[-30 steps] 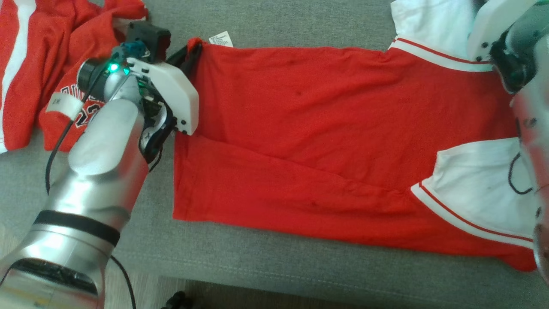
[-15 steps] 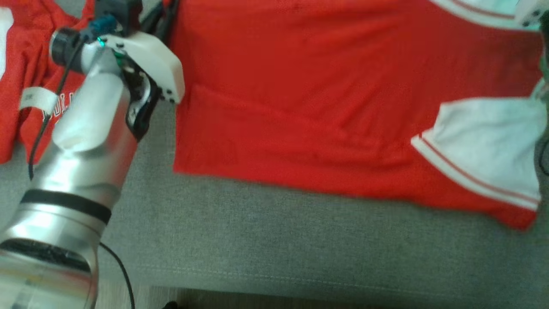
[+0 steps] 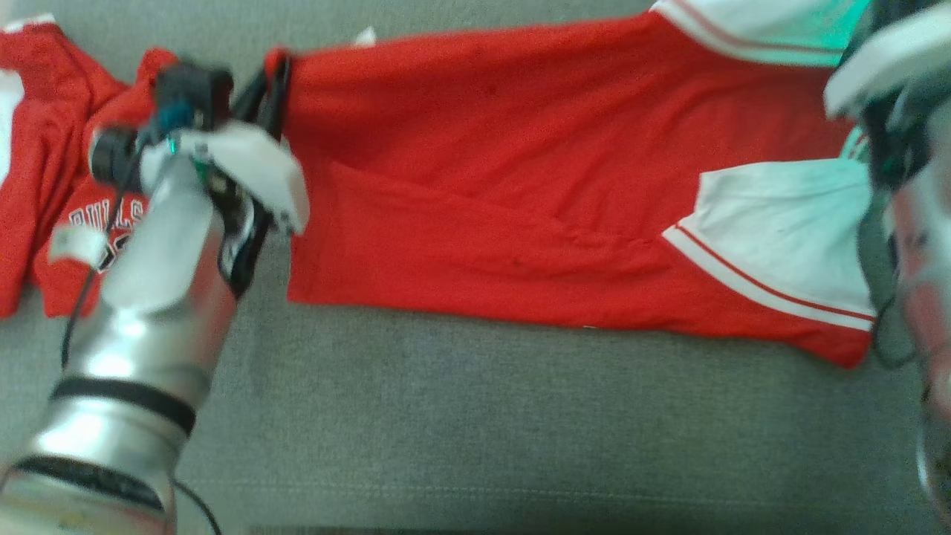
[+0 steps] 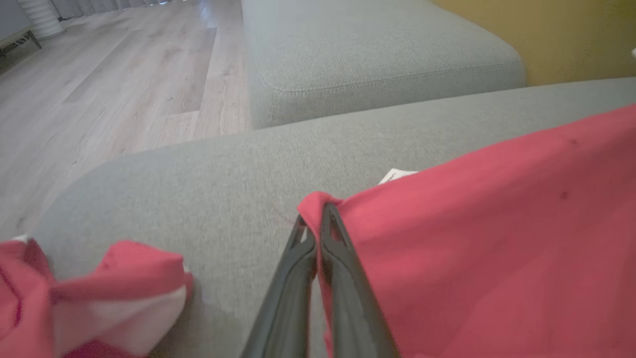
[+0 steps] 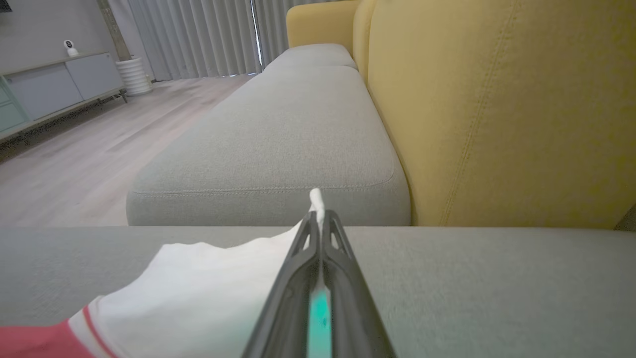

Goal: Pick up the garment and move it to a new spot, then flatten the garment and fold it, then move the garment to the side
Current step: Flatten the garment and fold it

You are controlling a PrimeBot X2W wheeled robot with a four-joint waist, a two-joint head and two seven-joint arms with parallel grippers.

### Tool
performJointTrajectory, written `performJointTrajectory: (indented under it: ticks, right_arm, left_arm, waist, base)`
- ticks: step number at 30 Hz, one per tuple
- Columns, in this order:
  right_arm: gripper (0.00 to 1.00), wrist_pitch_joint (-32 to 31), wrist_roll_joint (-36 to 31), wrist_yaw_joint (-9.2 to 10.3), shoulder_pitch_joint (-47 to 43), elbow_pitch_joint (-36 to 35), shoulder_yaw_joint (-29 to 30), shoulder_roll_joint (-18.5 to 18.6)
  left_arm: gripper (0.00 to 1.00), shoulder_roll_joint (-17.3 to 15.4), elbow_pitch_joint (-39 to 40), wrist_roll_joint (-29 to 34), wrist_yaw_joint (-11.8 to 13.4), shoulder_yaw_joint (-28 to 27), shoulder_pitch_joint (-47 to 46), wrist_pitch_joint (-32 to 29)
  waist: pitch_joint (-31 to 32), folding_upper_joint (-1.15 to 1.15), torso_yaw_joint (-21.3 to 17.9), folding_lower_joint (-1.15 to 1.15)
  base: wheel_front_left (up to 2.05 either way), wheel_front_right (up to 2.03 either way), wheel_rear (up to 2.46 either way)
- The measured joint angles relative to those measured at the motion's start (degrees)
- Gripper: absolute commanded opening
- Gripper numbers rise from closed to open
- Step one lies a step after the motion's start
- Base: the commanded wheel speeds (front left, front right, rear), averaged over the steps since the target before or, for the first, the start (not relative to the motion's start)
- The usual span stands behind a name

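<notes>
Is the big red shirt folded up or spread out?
Mostly spread out: the big red shirt lies stretched long across the grey cushion, with just one long flap folded over it.

A grey sofa seat [image 3: 475,416] carries a white-sleeved red jersey [image 3: 483,186], spread lengthwise across the cushion, while a crumpled jersey [image 3: 44,126], also red with white lettering, lies just beside it at the left.

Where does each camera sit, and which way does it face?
Head view: above, looking down at the red shirt on the grey sofa; left arm and right arm show.
Left wrist view: low, along the left jaws, shut on the shirt's red corner.
Right wrist view: low, along the right jaws, shut on its white sleeve.
Shared: shirt and sofa.
</notes>
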State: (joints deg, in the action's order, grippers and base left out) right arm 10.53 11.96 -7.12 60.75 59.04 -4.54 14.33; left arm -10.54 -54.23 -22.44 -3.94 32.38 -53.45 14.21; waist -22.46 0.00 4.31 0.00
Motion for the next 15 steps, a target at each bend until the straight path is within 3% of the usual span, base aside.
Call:
performJointTrajectory:
  ticks: [8, 15]
  right_arm:
    - [0.0, 0.9, 11.9, 0.0, -14.9, -9.8, -4.1, -0.2]
    - [0.0, -1.5, 18.2, 0.0, -30.3, -18.8, -4.4, -1.4]
  left_arm:
    - [0.0, -0.1, 0.5, -1.5, 1.1, -1.9, 10.8, 0.1]
    - [0.0, -0.5, 3.0, -2.5, 2.5, -3.8, 18.9, 0.1]
  waist:
    - [6.2, 0.0, -2.7, 0.0]
    - [10.0, 0.0, -4.8, 0.0]
  base:
    - [0.0, 0.0, 0.0]
    - [0.0, 0.0, 0.0]
